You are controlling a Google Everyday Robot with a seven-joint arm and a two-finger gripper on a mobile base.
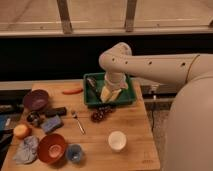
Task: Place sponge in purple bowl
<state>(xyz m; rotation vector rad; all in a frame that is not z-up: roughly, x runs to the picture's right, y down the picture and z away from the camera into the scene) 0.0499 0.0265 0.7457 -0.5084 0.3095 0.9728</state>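
Status: task not started. Sponge lies flat on table, not in purple bowl; you have pick + place left. Gripper hangs over green tray, fingers spread, nothing held. Ref. gripper: sponge well apart, image-left and nearer camera; bowl farther left, black bar between bowl and sponge.

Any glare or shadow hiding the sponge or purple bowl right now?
Camera view: warm, dim, even light on the table; no glare on the sponge or purple bowl, both readable. Camera view: the dark band behind is near black; the gripper hangs over the green bin.
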